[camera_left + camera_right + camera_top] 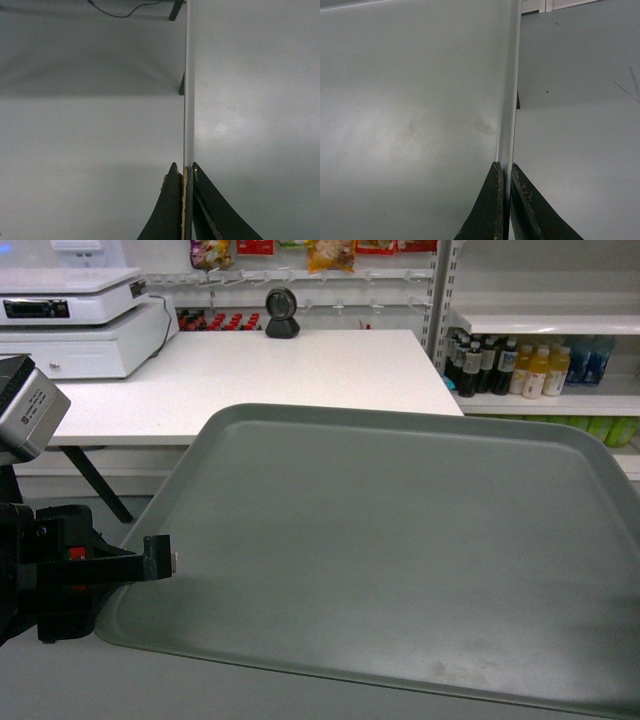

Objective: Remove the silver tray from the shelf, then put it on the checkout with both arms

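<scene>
- From the head view I see the silver tray (pixel 400 550) carried in the air in front of me, near level with its far edge a little raised, filling most of the lower frame. It rests on no shelf board, so I judge the first half of the job, getting it off the shelf, done.
- My left gripper (pixel 160 558) sits at the tray's left edge in the head view. The left wrist view shows the left gripper (pixel 186 172) with both fingers pinched together on the thin rim, one on each face.
- My right arm is outside the head view, but the right wrist view shows the right gripper (pixel 504 170) likewise clamped on the tray's rim, fingers tight against the metal. So both arms hold the tray.
- The checkout (pixel 260 375) lies ahead, beyond the tray's far edge, with the black scanner (pixel 282 315) at its back and the white register machine (pixel 75 320) at the left. The tray's far edge overlaps the counter's front edge in the picture, but I cannot tell whether it is above the counter yet.
- What I reckon is left: carry the tray forward over the bare part of the counter, lower it flat with both arms together, then let go on both sides.
</scene>
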